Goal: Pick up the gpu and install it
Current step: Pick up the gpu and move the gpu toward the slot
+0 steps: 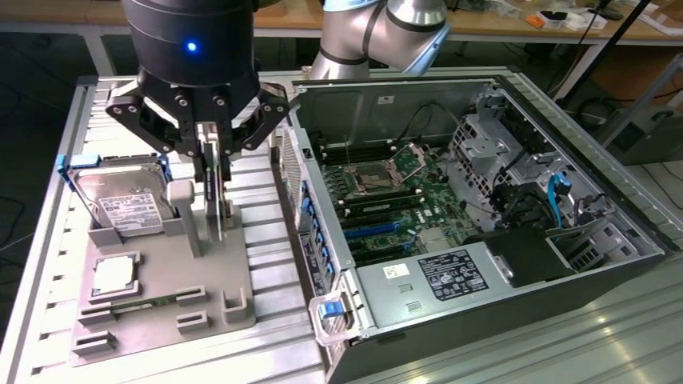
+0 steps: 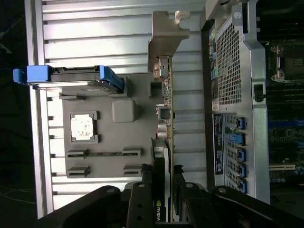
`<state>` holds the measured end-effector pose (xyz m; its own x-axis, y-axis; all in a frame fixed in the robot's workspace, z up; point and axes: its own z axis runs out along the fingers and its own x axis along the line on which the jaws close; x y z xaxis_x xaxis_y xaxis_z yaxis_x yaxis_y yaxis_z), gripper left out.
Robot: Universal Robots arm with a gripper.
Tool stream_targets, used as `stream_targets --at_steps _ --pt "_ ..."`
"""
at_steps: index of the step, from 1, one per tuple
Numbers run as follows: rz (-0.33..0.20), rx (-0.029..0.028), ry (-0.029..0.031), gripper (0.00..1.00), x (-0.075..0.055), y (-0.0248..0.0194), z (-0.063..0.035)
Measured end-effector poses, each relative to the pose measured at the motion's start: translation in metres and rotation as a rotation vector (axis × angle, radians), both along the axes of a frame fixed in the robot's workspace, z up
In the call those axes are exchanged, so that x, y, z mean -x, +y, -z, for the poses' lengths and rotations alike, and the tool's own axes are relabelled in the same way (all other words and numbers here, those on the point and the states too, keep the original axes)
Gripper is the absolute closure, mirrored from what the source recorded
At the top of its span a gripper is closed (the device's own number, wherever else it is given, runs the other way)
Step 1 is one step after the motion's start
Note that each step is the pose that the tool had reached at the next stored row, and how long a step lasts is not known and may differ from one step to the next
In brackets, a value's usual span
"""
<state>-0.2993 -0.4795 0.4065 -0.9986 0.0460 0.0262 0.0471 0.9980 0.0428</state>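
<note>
The gpu is a thin card standing on edge over the grey parts holder. In the wrist view the gpu runs edge-on from between my fingers out to its silvery end bracket. My gripper comes down from above and is shut on the card's top edge, one finger on each flat side. From the wrist camera, my gripper pinches the card's dark cooler end. I cannot tell whether the card's lower edge is clear of the holder.
On the holder sit a hard drive with blue rails, a CPU and a memory stick. The open PC case lies at the exterior view's right, motherboard exposed. Its rear wall is close beside the card.
</note>
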Motion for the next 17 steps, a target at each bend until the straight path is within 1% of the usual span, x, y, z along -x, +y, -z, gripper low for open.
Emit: stream_targets --at_steps 17 --pt "0.000 0.0001 0.0000 0.73 0.000 0.0000 -0.0132"
